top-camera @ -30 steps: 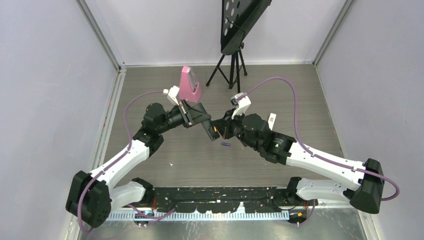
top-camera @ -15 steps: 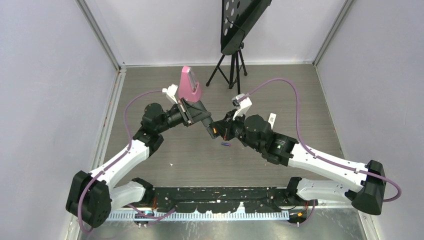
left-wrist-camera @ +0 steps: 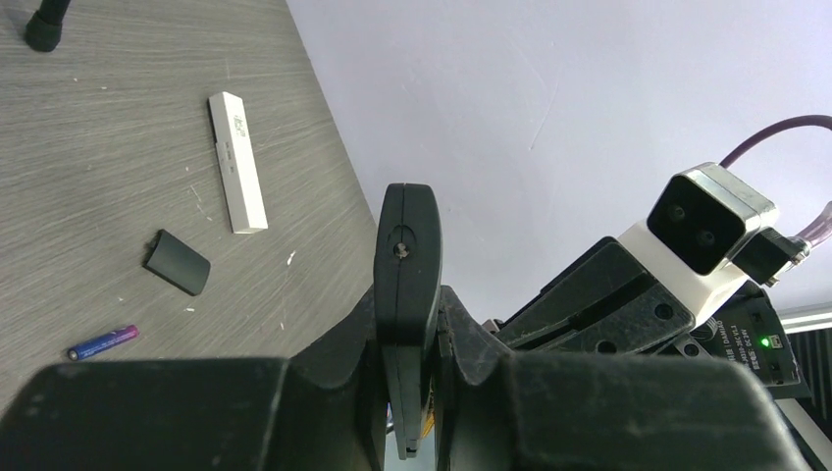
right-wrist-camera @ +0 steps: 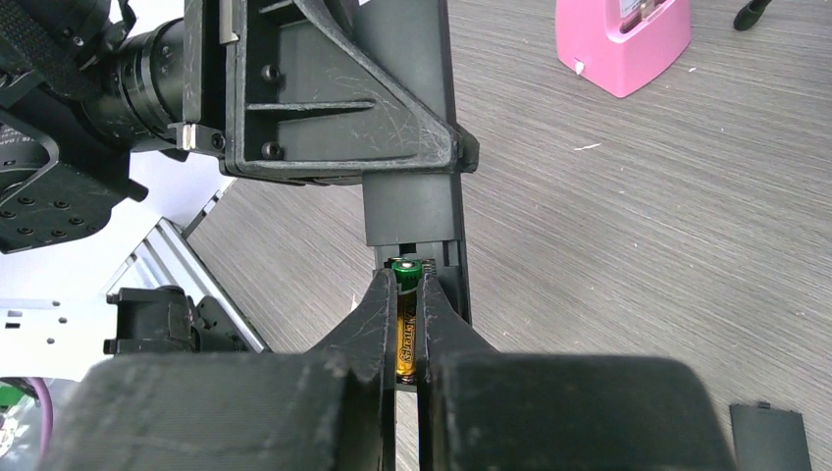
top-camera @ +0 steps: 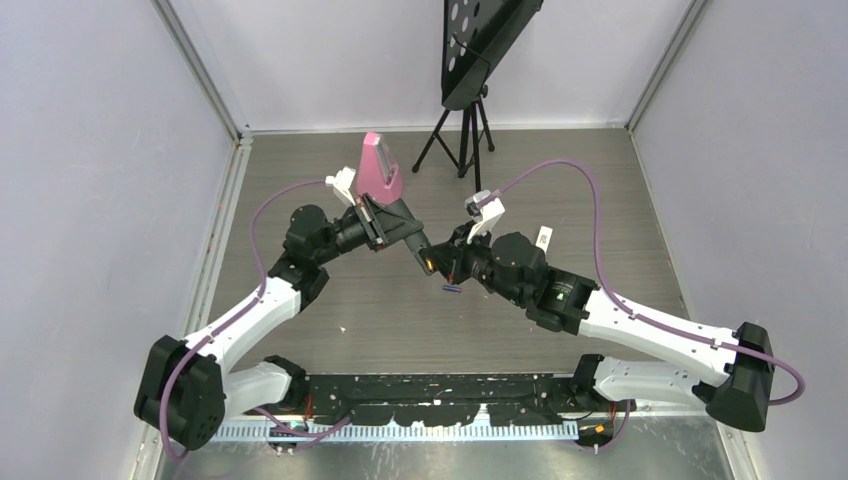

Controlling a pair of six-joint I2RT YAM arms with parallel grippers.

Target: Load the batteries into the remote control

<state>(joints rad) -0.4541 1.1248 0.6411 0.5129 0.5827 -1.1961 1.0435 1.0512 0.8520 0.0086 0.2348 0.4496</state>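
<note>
My left gripper [left-wrist-camera: 412, 316] is shut on the black remote control [left-wrist-camera: 409, 265], holding it edge-on above the table. In the right wrist view the remote control [right-wrist-camera: 412, 211] points its open battery bay at me. My right gripper [right-wrist-camera: 406, 294] is shut on nothing, its tips at a gold battery [right-wrist-camera: 406, 334], whose green end sits at the mouth of that bay. The two grippers meet mid-table, the right gripper [top-camera: 441, 265] just beside the remote's end. A purple battery [top-camera: 451, 289] lies on the table under them. The black back cover [left-wrist-camera: 177, 262] lies near it.
A white bar-shaped remote [left-wrist-camera: 236, 162] lies flat on the right side of the table. A pink block [top-camera: 377, 168] stands behind the left gripper. A black tripod stand [top-camera: 463, 130] is at the back. Grey walls close in three sides.
My right gripper has barely moved. The left gripper has shifted only slightly.
</note>
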